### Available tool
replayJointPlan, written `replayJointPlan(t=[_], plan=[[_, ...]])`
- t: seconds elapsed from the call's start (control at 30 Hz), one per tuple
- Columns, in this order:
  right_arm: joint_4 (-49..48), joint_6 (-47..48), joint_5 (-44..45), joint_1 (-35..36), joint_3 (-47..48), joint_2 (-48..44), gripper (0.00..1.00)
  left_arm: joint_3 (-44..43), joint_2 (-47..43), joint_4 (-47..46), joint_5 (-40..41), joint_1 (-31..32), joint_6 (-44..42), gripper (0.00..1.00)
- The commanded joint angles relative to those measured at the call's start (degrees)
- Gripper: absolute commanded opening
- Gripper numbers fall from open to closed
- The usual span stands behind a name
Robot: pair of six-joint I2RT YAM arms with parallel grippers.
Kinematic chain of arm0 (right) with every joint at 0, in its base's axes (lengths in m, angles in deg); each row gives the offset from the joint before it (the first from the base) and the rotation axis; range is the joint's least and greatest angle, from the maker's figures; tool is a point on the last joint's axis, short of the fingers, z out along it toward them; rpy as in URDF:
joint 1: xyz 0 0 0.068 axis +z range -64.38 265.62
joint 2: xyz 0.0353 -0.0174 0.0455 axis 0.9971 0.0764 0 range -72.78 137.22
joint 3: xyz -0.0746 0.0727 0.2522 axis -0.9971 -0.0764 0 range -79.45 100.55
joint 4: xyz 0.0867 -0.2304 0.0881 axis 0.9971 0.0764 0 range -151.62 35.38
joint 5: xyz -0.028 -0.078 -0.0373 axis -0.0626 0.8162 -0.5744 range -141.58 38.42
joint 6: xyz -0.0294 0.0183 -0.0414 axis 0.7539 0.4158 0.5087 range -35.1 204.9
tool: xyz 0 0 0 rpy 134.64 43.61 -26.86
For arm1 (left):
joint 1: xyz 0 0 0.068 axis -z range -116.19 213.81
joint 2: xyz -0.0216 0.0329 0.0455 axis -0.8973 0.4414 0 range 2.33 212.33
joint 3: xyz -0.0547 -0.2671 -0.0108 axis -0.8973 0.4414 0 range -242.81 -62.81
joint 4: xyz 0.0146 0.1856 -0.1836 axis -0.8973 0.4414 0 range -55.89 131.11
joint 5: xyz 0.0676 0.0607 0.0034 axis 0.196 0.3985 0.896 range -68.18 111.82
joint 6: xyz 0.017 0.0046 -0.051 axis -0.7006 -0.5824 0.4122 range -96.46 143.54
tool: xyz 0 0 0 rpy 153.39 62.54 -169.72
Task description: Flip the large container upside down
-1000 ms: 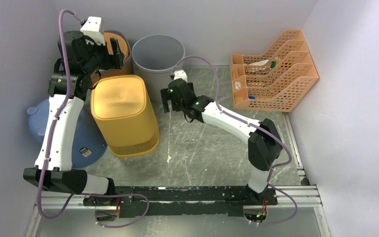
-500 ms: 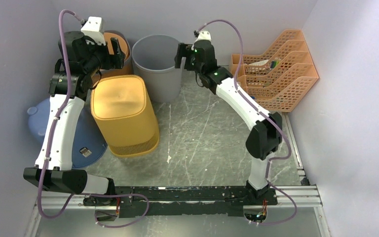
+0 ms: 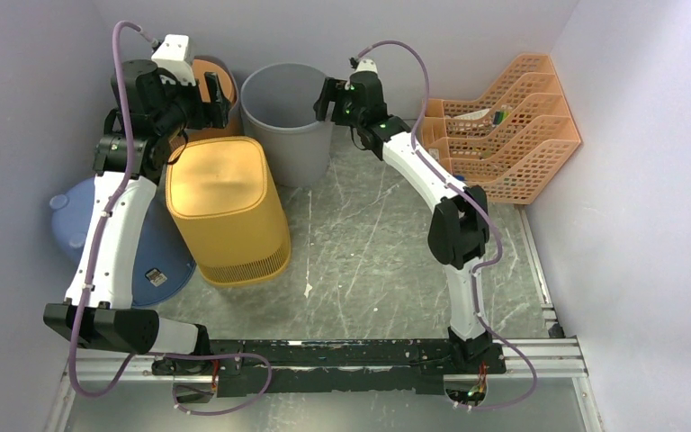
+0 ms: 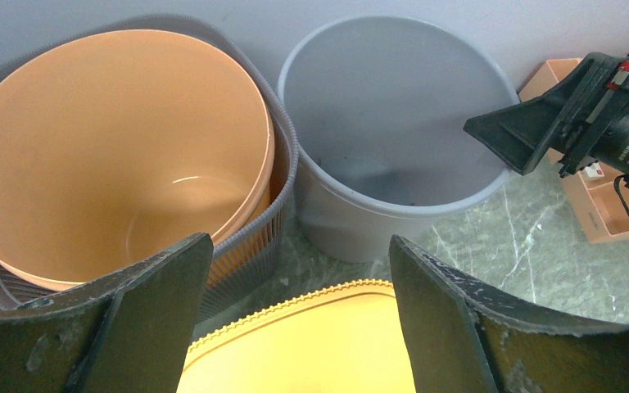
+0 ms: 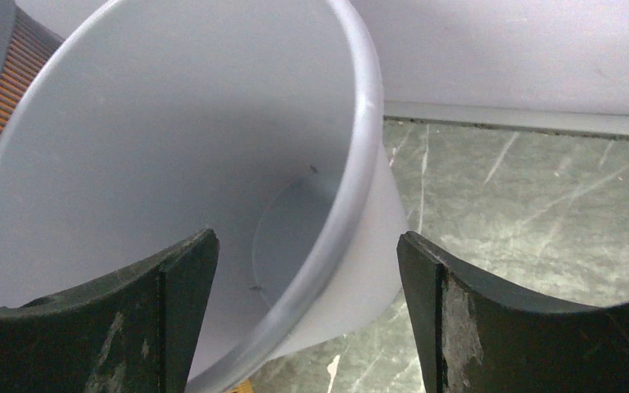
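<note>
The large grey bin (image 3: 281,101) stands upright, mouth up, at the back middle; it also shows in the left wrist view (image 4: 393,106) and the right wrist view (image 5: 172,147). My right gripper (image 3: 323,101) is open, and its jaws straddle the bin's right rim, one inside and one outside, not closed on it (image 5: 305,242). My left gripper (image 3: 211,90) is open and empty (image 4: 299,246). It hovers above the gap between the yellow container (image 3: 225,202) and the orange bin (image 3: 222,79).
The yellow ribbed container (image 4: 311,344) stands bottom-up left of centre. The orange bin sits inside a grey ribbed basket (image 4: 282,172) at back left. A blue lid (image 3: 164,256) lies at the left. An orange file rack (image 3: 504,126) stands at back right.
My right arm swung from beside the yellow container up to the grey bin's right rim and edged slightly left. The left arm has barely moved.
</note>
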Motion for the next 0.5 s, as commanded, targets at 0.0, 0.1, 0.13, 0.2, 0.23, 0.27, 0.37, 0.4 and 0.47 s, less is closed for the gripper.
replayJointPlan(t=[0.0,0.1,0.13,0.2,0.23,0.27,0.37,0.4,0.47], plan=[[-1.5,-0.9,-0.4,-0.6,-2.5,-1.7,0.77,0.3,-1.3,-1.4,-1.0,0.5,-0.4,0.91],[-0.8,-1.1,-1.7,-0.6,-2.3,-0.5,0.73,0.7,-1.7,-1.3,-0.8,0.5,-0.4,0.91],[-0.7,-1.1,-2.3,-2.0,-2.4,-0.2,0.71,0.9,-1.9,-1.3,-0.6,0.5,-0.4,0.91],[-0.3,-1.2,-3.3,-2.5,-2.5,0.2,0.63,1.2,-2.3,-1.2,-0.1,0.5,-0.6,0.91],[0.0,-1.2,-3.8,-2.7,-2.7,0.1,0.56,1.3,-2.5,-1.1,-0.1,0.5,-0.7,0.91],[0.1,-1.1,-4.3,-2.9,-2.9,-0.1,0.51,1.4,-2.7,-1.0,0.1,0.5,-0.7,0.91],[0.9,0.2,-3.9,-3.1,-3.9,-1.6,0.36,1.4,-3.2,-0.9,0.4,0.5,-0.9,0.91],[1.0,0.9,-3.5,-3.2,-4.4,-2.3,0.31,1.4,-3.3,-0.9,0.5,0.5,-0.9,0.91],[1.5,2.1,-3.1,-3.5,-5.6,-3.8,0.17,1.5,-3.5,-1.1,0.4,0.5,-0.8,0.91]])
